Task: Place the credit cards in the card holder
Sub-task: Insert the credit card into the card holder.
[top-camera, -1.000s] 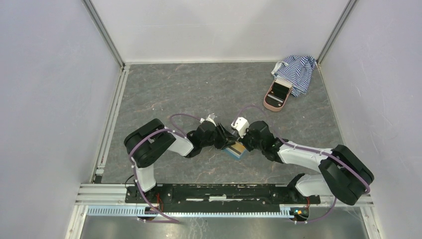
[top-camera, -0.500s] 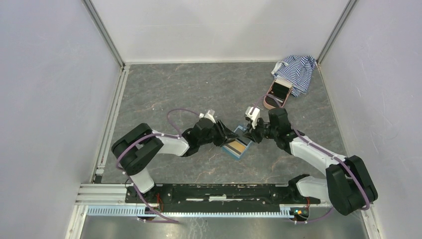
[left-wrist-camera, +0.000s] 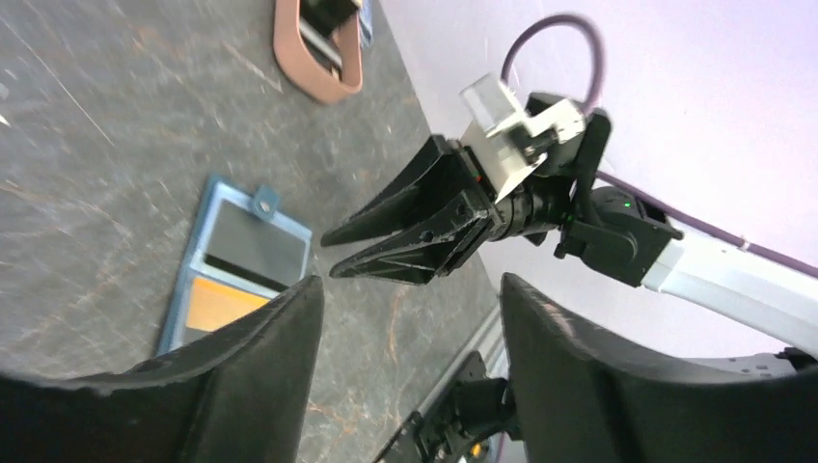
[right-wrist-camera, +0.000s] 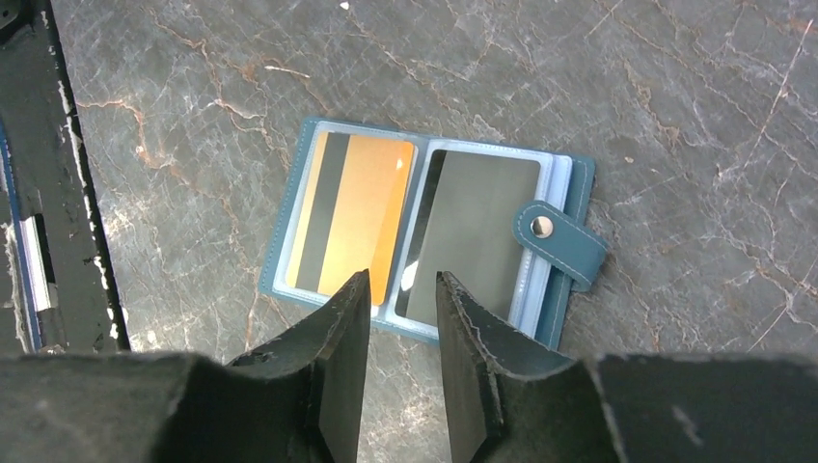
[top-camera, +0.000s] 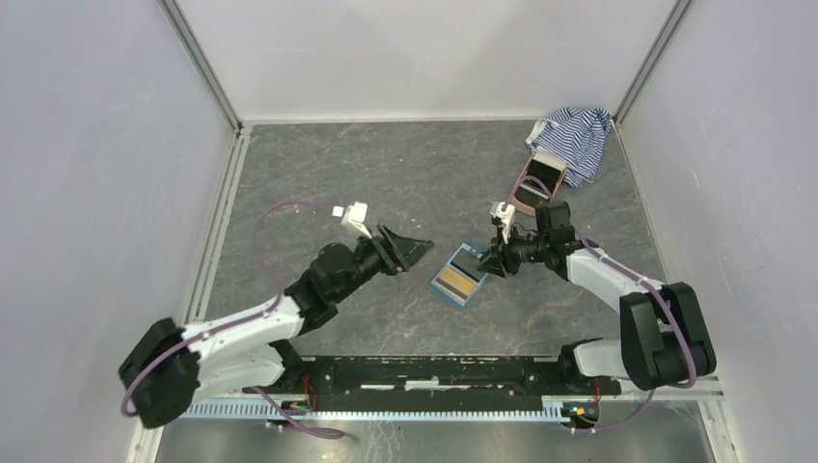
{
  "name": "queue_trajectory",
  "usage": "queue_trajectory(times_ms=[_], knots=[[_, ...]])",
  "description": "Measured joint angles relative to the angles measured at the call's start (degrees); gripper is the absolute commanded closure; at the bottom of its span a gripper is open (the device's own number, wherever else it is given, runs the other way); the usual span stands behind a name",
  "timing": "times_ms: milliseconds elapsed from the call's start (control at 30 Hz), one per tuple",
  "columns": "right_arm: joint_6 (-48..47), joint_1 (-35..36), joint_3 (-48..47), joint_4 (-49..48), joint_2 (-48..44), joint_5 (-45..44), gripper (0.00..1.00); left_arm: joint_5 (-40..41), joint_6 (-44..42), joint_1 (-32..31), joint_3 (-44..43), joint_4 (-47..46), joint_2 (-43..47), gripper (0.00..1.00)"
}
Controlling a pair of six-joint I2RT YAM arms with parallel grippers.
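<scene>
Mid-surface, between the two arms, the card holder (top-camera: 459,280) (right-wrist-camera: 417,231) is lying flat and spread open, inside facing up. A tan-gold card (right-wrist-camera: 352,227) with a dark stripe is sitting in one half. A dark grey card (right-wrist-camera: 477,236) is sitting in the other half, on the side with the snap tab (right-wrist-camera: 559,241), which is lying unfastened over the outer edge.

Right gripper (top-camera: 485,267) (right-wrist-camera: 403,280) is hovering just beside the holder's grey-card end. Its fingers are parted by a narrow gap and are gripping nothing. Seen from the left wrist, its tips (left-wrist-camera: 328,256) are looking raised off the surface (top-camera: 367,183), clear of the holder; actual contact cannot be told.

Left gripper (top-camera: 420,246) (left-wrist-camera: 410,282) is hanging to the left of the holder, apart from it, fingers spread wide and empty, pointing toward the right gripper.

Own fingers are covering the near rim of the holder in the right wrist view. Both cards are partly under clear sleeves, so any print is unreadable. Whether more cards are lying beneath these two cannot be told.

Pink oval case (top-camera: 535,183) (left-wrist-camera: 318,48) is lying toward the far right corner, well apart from the holder, its far end touching a blue-white striped cloth (top-camera: 574,135). Nothing is lying between either gripper and the holder.
</scene>
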State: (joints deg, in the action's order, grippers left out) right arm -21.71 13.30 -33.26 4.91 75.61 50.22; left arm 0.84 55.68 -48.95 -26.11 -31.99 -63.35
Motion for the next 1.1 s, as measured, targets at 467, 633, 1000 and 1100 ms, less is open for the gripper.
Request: queue_trajectory(times_ms=[467, 633, 1000, 1100], knots=[[-0.46, -2.86, -4.59, 4.74, 8.79, 1.31, 0.58, 9.29, -0.46, 0.28, 18.8, -7.37, 10.67, 0.0], [0.24, -4.0, -5.29, 5.53, 10.27, 1.68, 0.57, 7.08, 1.2, 0.35, 18.47, -12.66, 3.17, 0.0], [1.62, -5.55, -6.05, 6.82, 13.2, 2.49, 0.55, 0.79, 5.77, 0.35, 15.54, -21.09, -11.06, 0.02], [2.01, -6.12, -6.14, 6.86, 13.55, 2.47, 0.55, -0.37, 6.23, 0.26, 14.47, -22.14, -13.35, 0.02]])
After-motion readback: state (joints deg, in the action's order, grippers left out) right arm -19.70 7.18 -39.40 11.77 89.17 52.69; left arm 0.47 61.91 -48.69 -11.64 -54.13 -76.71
